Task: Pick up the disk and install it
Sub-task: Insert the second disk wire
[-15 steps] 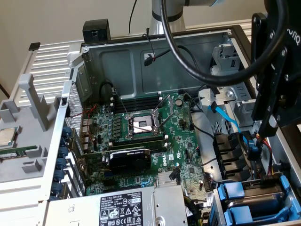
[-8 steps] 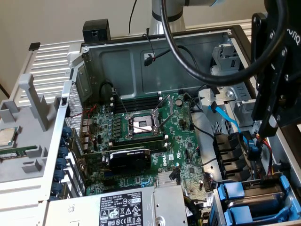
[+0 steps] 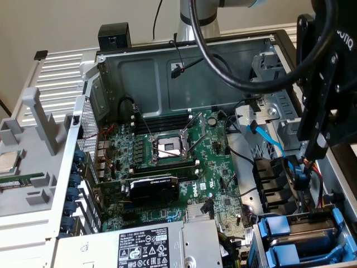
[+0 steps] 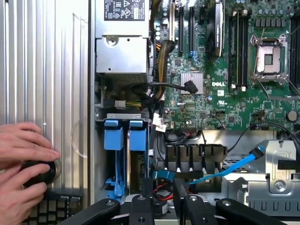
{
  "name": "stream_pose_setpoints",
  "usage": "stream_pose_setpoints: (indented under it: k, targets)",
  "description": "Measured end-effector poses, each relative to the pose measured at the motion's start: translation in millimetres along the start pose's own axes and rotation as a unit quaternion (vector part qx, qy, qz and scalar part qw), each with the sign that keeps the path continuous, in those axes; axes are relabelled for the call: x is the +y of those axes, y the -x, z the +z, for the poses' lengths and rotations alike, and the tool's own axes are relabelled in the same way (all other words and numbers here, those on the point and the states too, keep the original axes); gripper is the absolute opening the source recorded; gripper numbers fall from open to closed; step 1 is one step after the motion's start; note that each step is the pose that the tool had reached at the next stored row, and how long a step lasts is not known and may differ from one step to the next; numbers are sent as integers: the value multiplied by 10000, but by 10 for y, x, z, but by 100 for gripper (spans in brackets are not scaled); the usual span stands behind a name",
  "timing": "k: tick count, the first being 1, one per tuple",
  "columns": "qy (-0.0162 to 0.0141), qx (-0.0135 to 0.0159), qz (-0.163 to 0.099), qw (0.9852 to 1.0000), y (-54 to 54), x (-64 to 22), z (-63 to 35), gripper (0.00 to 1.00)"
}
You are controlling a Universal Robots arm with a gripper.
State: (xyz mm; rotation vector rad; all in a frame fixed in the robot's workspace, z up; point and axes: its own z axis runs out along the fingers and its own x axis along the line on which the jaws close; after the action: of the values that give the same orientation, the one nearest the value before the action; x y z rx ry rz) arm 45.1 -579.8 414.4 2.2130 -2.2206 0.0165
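Approach over the drive bay, fingers empty

The black two-fingered gripper (image 4: 163, 187) hung over the open grey computer case (image 3: 139, 72), fingers partly apart with nothing clamped. The silver disk could not be made out. Two blue plastic drive frames (image 3: 277, 228) sat in the bay at five o'clock from the one green motherboard (image 3: 167, 162). I judged pickup not yet done; it called for finding the disk first. Two hands (image 4: 21, 145) rested outside the case.

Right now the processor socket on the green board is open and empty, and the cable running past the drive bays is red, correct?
Not quite. The cable by the drive bays is blue, as the wrist view shows. The socket on the green board is indeed open and empty.
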Motion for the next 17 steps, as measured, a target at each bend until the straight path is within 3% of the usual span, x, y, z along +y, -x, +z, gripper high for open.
stream_pose_setpoints:
  k: [3,7,8,11,13,17]
  targets:
    - [25,83,5,10000,27,0,9,31]
    - [39,88,165,9998,27,0,29,33]
    - [59,88,196,9998,28,-1,34,33]
    - [174,91,266,9995,28,0,50,45]
    - [243,93,321,9991,28,0,61,45]
    - [341,93,480,9982,28,0,92,45]
